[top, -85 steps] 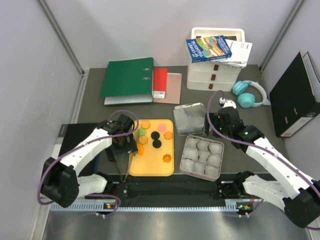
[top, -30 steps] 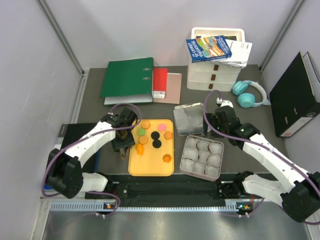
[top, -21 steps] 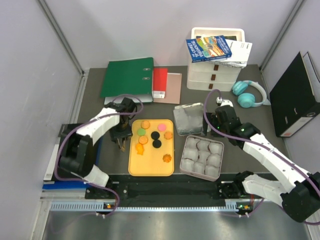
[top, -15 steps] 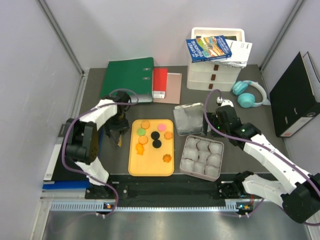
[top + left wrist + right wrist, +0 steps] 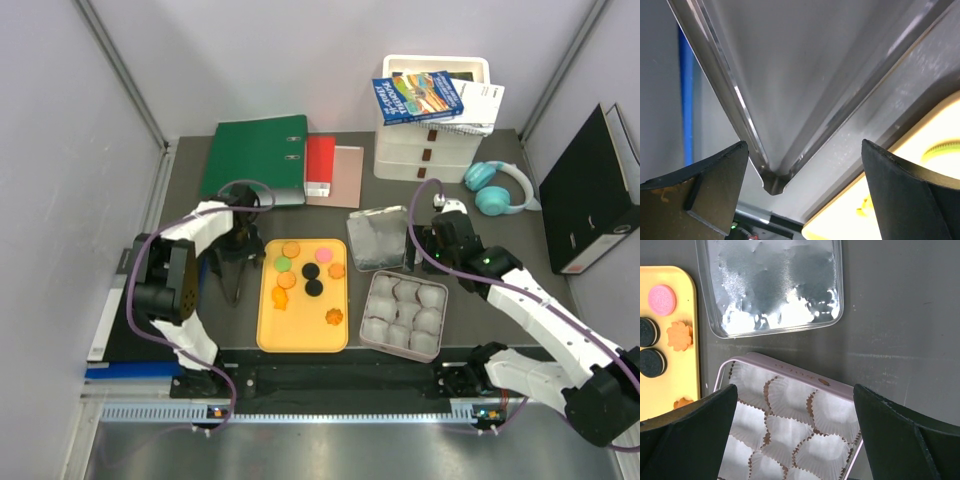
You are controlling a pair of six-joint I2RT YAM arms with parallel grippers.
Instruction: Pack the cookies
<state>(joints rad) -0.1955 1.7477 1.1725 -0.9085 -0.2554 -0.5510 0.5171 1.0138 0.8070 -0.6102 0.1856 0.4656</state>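
Note:
Several cookies lie loose on the yellow tray [image 5: 300, 330]: orange rounds and flowers [image 5: 291, 249], a green one [image 5: 284, 264], a pink one [image 5: 324, 254] and two black ones [image 5: 310, 270]. My left gripper [image 5: 233, 288] hangs open and empty just left of the tray, whose edge [image 5: 910, 205] fills the lower right of the left wrist view. My right gripper [image 5: 415, 262] is open and empty above the far end of the pink box [image 5: 437, 345] of white paper cups. Its wrist view shows the box rim [image 5: 790, 371], the pink cookie [image 5: 662, 299] and a black cookie [image 5: 651, 363].
The box's clear lid [image 5: 380, 238] lies behind it on the table. Further back are a green binder [image 5: 255, 155], a red book [image 5: 320, 165], white drawers [image 5: 428, 150] and teal headphones [image 5: 498, 188]. A black binder [image 5: 590, 190] leans on the right wall.
My left arm has swung left off the tray to the table beside it, and its jaws have stayed open. The cookies and my right arm have stayed put.

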